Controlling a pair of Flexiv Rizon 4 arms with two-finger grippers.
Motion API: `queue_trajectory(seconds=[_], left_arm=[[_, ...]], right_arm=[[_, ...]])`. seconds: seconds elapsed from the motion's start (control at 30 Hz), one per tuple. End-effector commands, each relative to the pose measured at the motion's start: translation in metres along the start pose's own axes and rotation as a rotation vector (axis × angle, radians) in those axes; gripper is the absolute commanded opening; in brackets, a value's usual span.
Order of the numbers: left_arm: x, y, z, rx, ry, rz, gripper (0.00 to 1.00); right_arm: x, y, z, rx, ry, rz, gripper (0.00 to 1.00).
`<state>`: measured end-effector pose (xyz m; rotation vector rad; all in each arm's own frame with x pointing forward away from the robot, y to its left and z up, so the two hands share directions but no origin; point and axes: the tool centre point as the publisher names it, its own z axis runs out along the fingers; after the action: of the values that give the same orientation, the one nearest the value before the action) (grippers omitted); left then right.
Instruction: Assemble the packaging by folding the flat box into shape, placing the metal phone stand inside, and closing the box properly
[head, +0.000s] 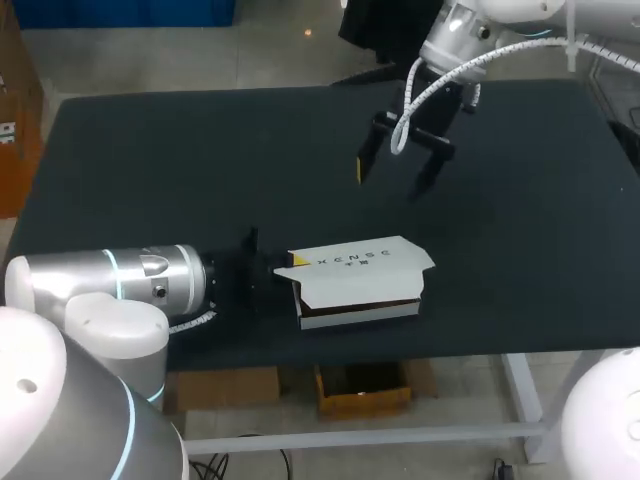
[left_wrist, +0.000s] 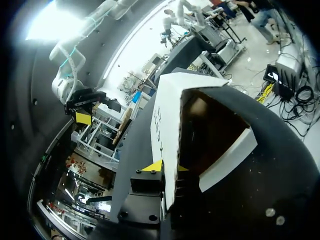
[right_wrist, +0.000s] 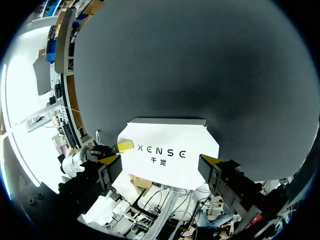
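A white cardboard box (head: 360, 278) lies on the black table (head: 180, 160) near its front edge, its lid panel raised and its dark inside showing from the front. My left gripper (head: 283, 266) is at the box's left end, shut on the edge of the white panel (left_wrist: 170, 105). One yellow-tipped finger (left_wrist: 152, 166) shows on each side of the card. My right gripper (head: 392, 178) hangs open in the air behind and above the box, touching nothing. In the right wrist view the box (right_wrist: 167, 150) lies beyond the open right gripper (right_wrist: 160, 160). No phone stand is in view.
The box sits a short way in from the table's front edge (head: 400, 350). Bare black tabletop stretches behind it and to both sides. A white coiled cable (head: 430, 85) hangs along my right arm above its gripper.
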<state>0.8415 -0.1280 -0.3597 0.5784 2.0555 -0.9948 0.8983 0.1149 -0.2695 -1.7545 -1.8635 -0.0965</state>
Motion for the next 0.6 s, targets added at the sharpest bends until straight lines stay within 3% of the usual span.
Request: queue_trajectory(seconds=[0.03,0.3,0.53,0.57,0.6], left_arm=[[0.003,0.002,0.002,0.016,-0.003,0.013,0.00],[-0.007,0.010,0.006,0.069,0.007,0.066,0.00],[-0.014,0.017,0.013,0.072,-0.003,0.086,0.00],[-0.015,0.017,0.013,0.072,-0.006,0.087,0.00],[-0.015,0.017,0.013,0.071,-0.008,0.087,0.00]], right_arm=[[0.009,-0.001,-0.003,0.021,-0.045,-0.006,1.00],[0.007,-0.015,0.015,0.091,-0.098,0.039,1.00],[-0.011,-0.022,0.027,0.124,-0.093,0.094,1.00],[-0.014,-0.024,0.027,0.123,-0.092,0.112,0.98],[-0.017,-0.025,0.026,0.121,-0.091,0.121,0.87]])
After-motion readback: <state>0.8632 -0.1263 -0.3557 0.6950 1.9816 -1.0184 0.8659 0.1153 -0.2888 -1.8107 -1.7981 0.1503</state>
